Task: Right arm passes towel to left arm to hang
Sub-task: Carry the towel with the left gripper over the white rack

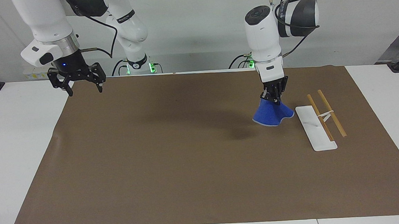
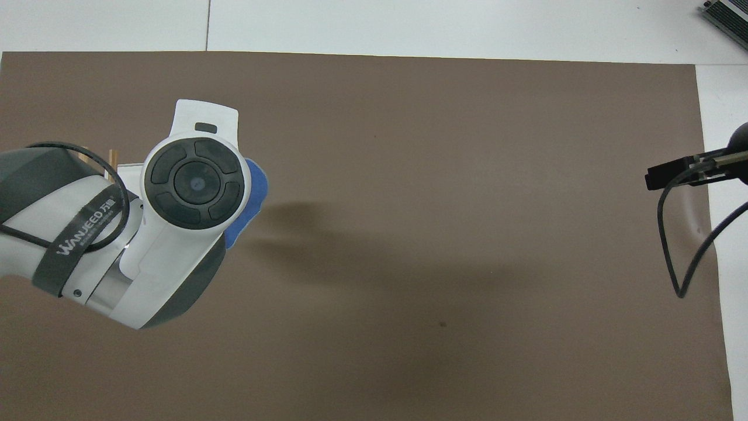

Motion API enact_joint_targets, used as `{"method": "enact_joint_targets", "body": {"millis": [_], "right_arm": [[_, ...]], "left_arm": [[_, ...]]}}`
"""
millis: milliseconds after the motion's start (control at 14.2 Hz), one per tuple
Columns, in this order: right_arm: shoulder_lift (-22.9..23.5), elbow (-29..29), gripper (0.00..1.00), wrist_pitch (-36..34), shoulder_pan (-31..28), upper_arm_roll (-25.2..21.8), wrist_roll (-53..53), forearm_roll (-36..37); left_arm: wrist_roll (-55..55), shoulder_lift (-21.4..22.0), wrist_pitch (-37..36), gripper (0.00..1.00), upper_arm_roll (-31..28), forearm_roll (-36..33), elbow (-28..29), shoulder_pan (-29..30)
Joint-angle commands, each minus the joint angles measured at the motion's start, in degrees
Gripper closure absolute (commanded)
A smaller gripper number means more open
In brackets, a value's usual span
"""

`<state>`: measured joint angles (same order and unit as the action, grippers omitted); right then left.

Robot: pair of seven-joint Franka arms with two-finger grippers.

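The bright-blue towel (image 1: 272, 114) hangs bunched from my left gripper (image 1: 271, 99), which is shut on its top. It hangs over the brown mat, off the side of the white rack base (image 1: 312, 132) that faces the middle of the mat. Two wooden bars (image 1: 331, 113) run along the rack. In the overhead view my left arm hides its gripper and most of the towel (image 2: 258, 188). My right gripper (image 1: 85, 90) is open and holds nothing. It hangs near the mat's side edge at the right arm's end and shows edge-on in the overhead view (image 2: 672, 173).
The brown mat (image 1: 175, 162) covers most of the white table (image 1: 17, 137). A black cable (image 2: 672, 257) loops down from the right wrist. The rack stands toward the left arm's end of the mat.
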<state>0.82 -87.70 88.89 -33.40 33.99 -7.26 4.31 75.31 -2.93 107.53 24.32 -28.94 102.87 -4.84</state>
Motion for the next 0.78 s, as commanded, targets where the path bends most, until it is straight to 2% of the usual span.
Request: {"method": "enact_joint_targets", "body": {"millis": [0,212,353,564,705], "right_arm": [[-4.41,-5.45,0.00,-2.58,-0.27,-0.42,0.40,0.17],[-6.71,-9.32,0.00,-0.57,-0.18,-0.86,1.55,-0.79],[-6.80,-9.59,0.00,-0.03,-0.18,-0.86,1.55,-1.59],[-6.80,-9.51,0.00,-0.12,-0.18,-1.03,1.64,-2.99],[-6.71,-9.33,0.00,-0.21,-0.27,-1.47,1.46,-3.08]], "left_arm": [[7.89,4.68,8.02,1.00,-1.03,-6.28,7.85,1.15],[14.75,7.23,13.40,1.00,-1.64,-11.04,13.14,1.50],[20.90,8.28,16.20,1.00,-2.52,-15.43,14.98,1.59],[28.12,12.93,21.82,1.00,-3.14,-22.02,22.79,1.68],[31.64,13.39,23.77,1.00,-4.54,-24.75,23.69,1.85]]}}
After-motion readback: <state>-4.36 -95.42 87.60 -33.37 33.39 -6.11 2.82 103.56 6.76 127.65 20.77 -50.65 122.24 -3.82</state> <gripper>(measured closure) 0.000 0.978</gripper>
